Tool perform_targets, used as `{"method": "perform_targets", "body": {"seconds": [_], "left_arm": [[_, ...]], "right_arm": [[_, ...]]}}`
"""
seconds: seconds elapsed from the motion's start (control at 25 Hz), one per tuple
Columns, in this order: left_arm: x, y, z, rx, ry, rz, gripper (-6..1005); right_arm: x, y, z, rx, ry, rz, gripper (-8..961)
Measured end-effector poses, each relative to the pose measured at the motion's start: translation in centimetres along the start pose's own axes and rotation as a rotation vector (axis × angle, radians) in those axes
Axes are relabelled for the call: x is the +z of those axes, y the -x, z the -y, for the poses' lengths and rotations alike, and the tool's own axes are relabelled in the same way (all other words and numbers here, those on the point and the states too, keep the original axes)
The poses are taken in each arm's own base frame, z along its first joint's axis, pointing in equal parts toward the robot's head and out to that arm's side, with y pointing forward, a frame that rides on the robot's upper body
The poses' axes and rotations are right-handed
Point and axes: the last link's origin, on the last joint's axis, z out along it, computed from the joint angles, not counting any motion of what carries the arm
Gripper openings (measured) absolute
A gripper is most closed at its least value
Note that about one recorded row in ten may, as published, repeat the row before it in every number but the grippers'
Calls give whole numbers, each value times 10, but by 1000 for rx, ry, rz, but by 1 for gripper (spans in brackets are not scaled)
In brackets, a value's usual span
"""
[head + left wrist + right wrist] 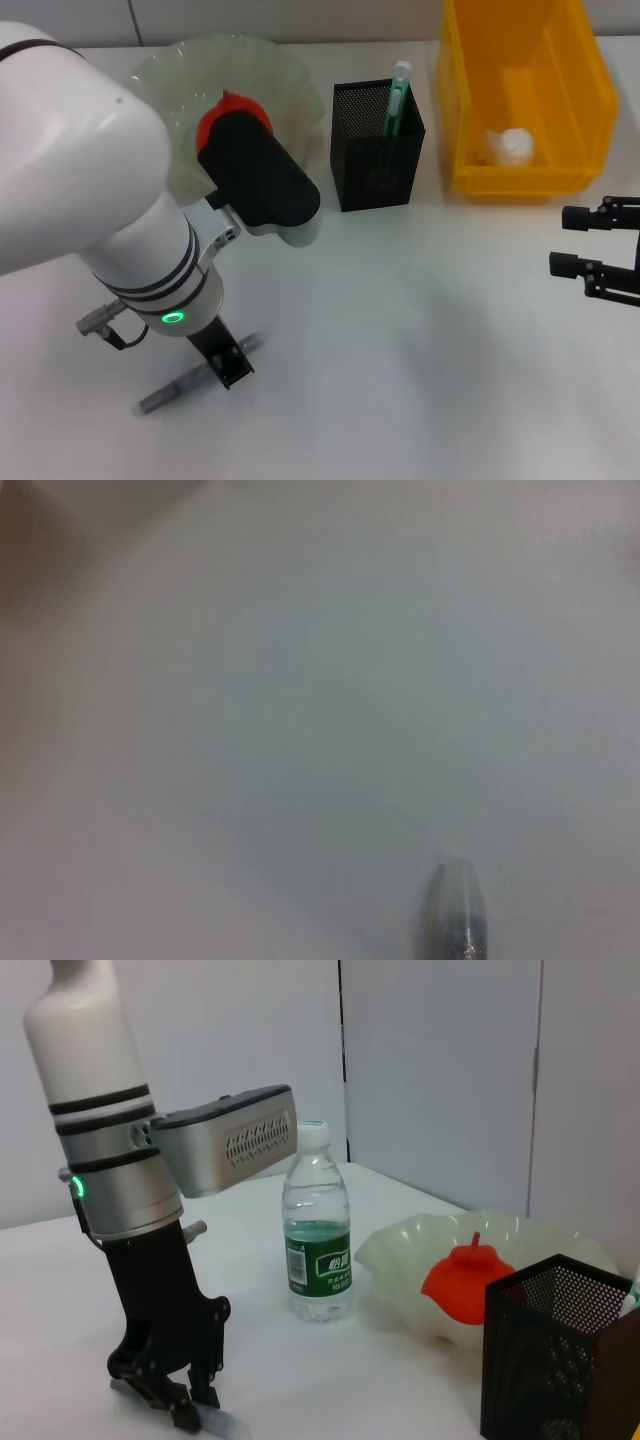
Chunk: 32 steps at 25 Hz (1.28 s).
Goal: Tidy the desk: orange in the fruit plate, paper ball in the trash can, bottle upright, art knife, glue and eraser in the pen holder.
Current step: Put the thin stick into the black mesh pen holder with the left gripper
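My left gripper (pixel 226 366) is down at the table near its front left, closing on the grey art knife (pixel 160 396), which lies flat; its tip (pixel 458 920) shows in the left wrist view. The bottle (pixel 318 1225) stands upright beside the pale green fruit plate (pixel 290 70), which holds the orange (pixel 236 108). A green-and-white glue stick (pixel 397 98) stands in the black mesh pen holder (pixel 375 160). The paper ball (pixel 512 147) lies in the yellow trash can (pixel 590 90). My right gripper (pixel 560 241) hangs open at the right edge. The eraser is out of view.
The left arm's white body hides the table's far left and the bottle in the head view. White tabletop stretches between the two grippers in front of the pen holder. A wall stands behind the plate.
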Motion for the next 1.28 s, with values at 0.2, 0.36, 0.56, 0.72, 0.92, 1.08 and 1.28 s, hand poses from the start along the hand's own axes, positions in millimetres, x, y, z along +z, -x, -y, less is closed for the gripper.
{"method": "perform_targets", "body": {"seconds": [0.2, 0.36, 0.56, 0.72, 0.92, 1.08, 1.28], "left_arm": [[-10, 0, 4, -23, -8, -43, 183], [-23, 2, 11, -43, -21, -98, 160], [-55, 10, 25, -61, -37, -265, 161], [-85, 13, 31, -37, -28, -439, 154], [-111, 3, 32, 40, 4, -674, 154], [-112, -7, 36, 57, -20, -773, 148], [-108, -26, 42, 33, -52, -952, 147]], "right_arm": [[-1, 2, 0, 4, -1, 11, 524], [-1, 4, 1, 13, -2, 23, 524], [3, 9, 3, 42, 8, 32, 553], [9, 15, 5, 63, 28, 35, 581], [17, 19, 7, 67, 52, 47, 617], [20, 19, 6, 63, 64, 43, 645], [23, 18, 4, 82, 82, 24, 681]]}}
